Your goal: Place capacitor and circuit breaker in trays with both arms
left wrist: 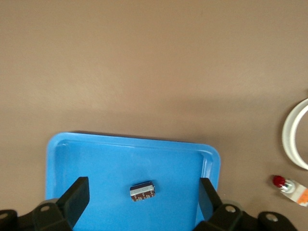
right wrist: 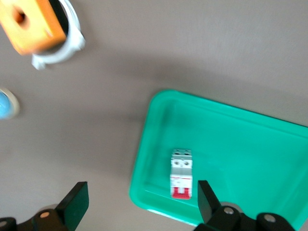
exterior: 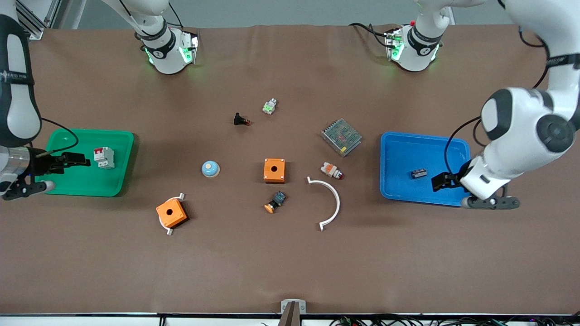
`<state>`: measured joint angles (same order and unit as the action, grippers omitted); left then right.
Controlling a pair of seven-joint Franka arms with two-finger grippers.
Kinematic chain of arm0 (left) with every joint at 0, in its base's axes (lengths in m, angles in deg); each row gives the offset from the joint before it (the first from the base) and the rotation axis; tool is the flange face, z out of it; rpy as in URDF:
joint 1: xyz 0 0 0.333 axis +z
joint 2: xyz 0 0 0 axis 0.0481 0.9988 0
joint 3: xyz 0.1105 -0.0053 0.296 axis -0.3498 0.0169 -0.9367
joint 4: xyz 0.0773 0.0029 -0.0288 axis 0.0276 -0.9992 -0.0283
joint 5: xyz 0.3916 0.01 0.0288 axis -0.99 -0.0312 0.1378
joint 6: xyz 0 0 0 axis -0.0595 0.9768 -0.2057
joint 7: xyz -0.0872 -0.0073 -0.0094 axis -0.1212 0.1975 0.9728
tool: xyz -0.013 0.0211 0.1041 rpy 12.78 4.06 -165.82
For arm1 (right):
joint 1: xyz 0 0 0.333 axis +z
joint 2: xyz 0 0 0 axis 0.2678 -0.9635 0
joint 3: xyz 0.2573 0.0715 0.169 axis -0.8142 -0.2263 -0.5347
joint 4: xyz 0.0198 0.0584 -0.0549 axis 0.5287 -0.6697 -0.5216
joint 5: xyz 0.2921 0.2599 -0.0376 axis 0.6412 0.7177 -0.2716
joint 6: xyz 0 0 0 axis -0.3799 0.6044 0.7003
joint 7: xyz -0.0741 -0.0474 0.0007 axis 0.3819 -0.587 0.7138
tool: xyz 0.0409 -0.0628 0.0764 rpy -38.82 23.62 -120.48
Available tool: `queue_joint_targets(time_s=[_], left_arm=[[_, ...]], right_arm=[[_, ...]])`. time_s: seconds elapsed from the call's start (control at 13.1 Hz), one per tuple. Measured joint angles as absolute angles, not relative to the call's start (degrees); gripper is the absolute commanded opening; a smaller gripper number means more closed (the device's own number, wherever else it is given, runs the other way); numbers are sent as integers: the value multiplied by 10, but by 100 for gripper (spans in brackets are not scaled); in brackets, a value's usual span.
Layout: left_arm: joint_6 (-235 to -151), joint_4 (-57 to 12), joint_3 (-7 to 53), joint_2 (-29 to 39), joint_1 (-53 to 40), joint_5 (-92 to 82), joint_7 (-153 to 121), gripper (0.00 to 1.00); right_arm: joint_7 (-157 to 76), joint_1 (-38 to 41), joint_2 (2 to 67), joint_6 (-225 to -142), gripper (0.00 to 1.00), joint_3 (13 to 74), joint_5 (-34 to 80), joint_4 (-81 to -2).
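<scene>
The capacitor (exterior: pixel 419 173), a tiny dark cylinder with light marks, lies in the blue tray (exterior: pixel 398 149) at the left arm's end of the table. My left gripper (exterior: pixel 442 180) hangs open and empty over that tray. In the left wrist view the capacitor (left wrist: pixel 142 191) lies on the tray (left wrist: pixel 96 159), below the gap of the open gripper (left wrist: pixel 143 204). The white-grey circuit breaker (exterior: pixel 104 157) with red levers lies in the green tray (exterior: pixel 122 140) at the right arm's end. My right gripper (exterior: pixel 72 160) is open and empty over that tray. In the right wrist view the breaker (right wrist: pixel 181 180) lies in the tray (right wrist: pixel 231 144), close to one finger of the gripper (right wrist: pixel 140 198).
Between the trays lie an orange box (exterior: pixel 274 170), a second orange box on a white ring (exterior: pixel 171 213), a blue dome (exterior: pixel 210 169), a white arc (exterior: pixel 331 203), a metal mesh unit (exterior: pixel 341 136), a push button (exterior: pixel 275 201), a white-and-orange part (exterior: pixel 331 170), a black red-tipped part (exterior: pixel 241 120) and a small white-green part (exterior: pixel 269 106).
</scene>
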<state>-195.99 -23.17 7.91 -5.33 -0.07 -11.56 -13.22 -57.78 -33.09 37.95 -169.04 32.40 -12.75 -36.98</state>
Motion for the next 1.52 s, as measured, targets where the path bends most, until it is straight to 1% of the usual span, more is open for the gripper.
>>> queue_joint_targets(time_s=[0.23,0.46,0.76,1.07,1.3,1.45,1.52], left_arm=[[-1897,-207,79,-102,3,-148,-133,100],[-1874,-184,80,-129,3,-179,-133,100],[-1790,-124,80,-138,3,-179,-130,100],[-1731,-77,80,-155,4,-179,-130,100],[-1682,-55,80,-162,24,-179,-120,100],[-1673,-63,80,-176,41,-176,-104,100],[-1675,-74,80,-182,41,-176,-104,100]], right_arm=[[-419,-256,383,-1621,100,321,-127,-297],[-337,-217,425,-1605,100,320,-127,-273],[-334,-213,508,-1571,100,323,-130,-270],[-336,-226,518,-1567,100,332,-131,-227],[-336,-226,517,-1525,100,330,-131,-233],[-336,-226,533,-1532,100,330,-131,-263],[-336,-226,554,-1551,100,330,-131,-294]])
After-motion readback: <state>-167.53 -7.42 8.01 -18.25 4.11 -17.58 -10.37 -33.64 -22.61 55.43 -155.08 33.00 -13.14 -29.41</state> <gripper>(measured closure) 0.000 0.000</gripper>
